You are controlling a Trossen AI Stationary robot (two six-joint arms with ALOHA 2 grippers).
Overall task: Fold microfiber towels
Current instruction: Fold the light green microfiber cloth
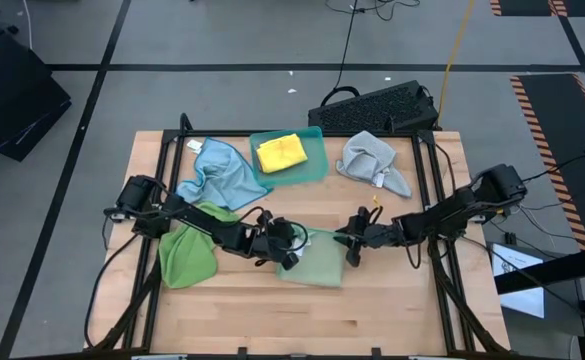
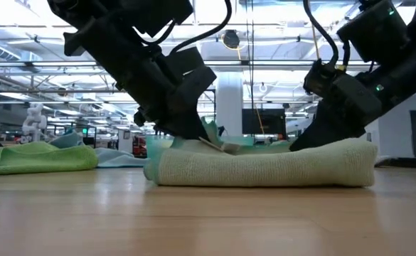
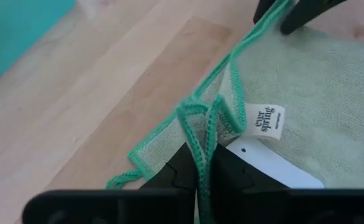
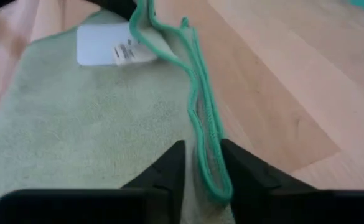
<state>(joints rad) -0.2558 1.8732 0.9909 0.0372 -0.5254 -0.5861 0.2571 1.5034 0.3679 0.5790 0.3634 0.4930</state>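
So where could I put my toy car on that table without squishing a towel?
The bare wood along the near edge of the wooden table, in front of the folded pale green towel, is free. The far half is crowded: light blue cloth, teal plastic tray holding a yellow cloth, crumpled grey cloth.

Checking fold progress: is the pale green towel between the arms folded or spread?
Folded: the pale green towel lies doubled, two layers with a rounded fold edge.
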